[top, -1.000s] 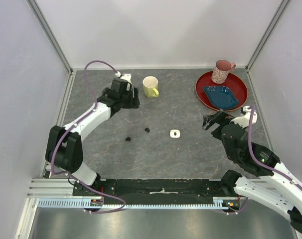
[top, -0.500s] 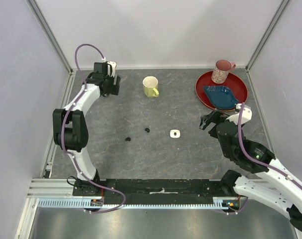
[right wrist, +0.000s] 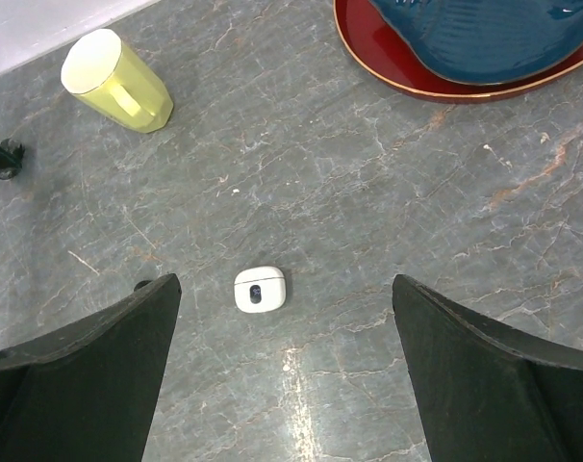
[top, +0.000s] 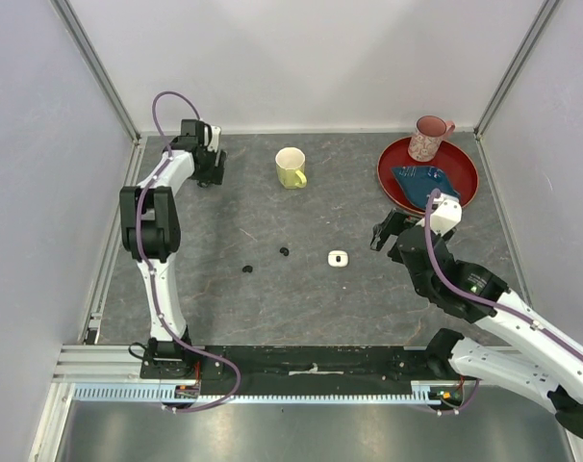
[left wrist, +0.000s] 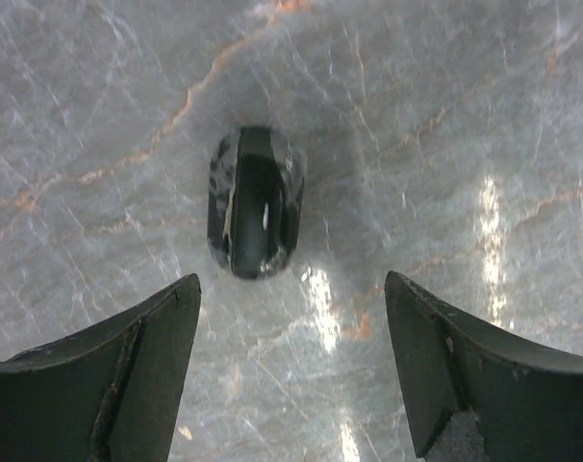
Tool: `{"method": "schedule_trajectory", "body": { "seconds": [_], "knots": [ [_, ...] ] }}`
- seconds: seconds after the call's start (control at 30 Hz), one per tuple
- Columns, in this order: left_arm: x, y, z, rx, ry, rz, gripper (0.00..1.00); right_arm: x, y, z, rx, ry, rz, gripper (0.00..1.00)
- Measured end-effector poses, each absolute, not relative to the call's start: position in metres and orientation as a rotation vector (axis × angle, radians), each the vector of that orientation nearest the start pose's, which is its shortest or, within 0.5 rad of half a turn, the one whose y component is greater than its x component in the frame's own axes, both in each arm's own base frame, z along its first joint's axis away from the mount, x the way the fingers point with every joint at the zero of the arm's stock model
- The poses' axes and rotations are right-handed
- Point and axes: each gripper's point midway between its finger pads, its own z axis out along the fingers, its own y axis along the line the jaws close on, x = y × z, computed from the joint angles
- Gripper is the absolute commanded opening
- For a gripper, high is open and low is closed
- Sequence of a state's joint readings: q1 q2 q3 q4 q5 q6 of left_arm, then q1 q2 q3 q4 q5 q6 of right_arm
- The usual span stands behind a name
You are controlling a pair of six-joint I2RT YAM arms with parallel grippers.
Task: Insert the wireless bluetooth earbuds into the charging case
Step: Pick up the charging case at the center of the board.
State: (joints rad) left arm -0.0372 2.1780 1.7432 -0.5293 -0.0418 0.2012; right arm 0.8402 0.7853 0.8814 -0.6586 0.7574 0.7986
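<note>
Left tool [left wrist: 291,289], wide and empty, faces the black oval piece [left wrist: 256,202] just ahead, centred, long axis along the fingers.

Yel. mug [top: 291,167], red plate [top: 386,181], pink speckled cup [top: 428,138], blk bud [top: 285,252]; tbl [top: 272,308] grey w/ orange veins.

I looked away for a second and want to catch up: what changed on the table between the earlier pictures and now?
The left gripper swung from beside the yellow mug to the table's far left corner, jaws open over a dark glossy object. The right gripper moved left toward the small white case, open. Mug, case and both black earbuds stayed put.
</note>
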Motion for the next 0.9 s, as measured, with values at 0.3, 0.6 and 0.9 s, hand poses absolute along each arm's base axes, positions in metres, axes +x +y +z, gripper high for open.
{"method": "schedule_trajectory", "body": {
  "seconds": [0.3, 0.6, 0.9],
  "knots": [
    [0.554, 0.003, 0.046, 0.264, 2.5, 0.078, 0.81, 0.239, 0.118, 0.239, 0.37, 1.943, 0.248, 0.98],
    [0.548, 0.019, 0.026, 0.228, 2.551, 0.039, 0.7, 0.245, 0.124, 0.231, 0.344, 1.975, 0.231, 0.98],
    [0.551, 0.014, 0.03, 0.24, 2.533, -0.029, 0.69, 0.247, 0.127, 0.234, 0.34, 1.971, 0.256, 0.98]
  ]
}}
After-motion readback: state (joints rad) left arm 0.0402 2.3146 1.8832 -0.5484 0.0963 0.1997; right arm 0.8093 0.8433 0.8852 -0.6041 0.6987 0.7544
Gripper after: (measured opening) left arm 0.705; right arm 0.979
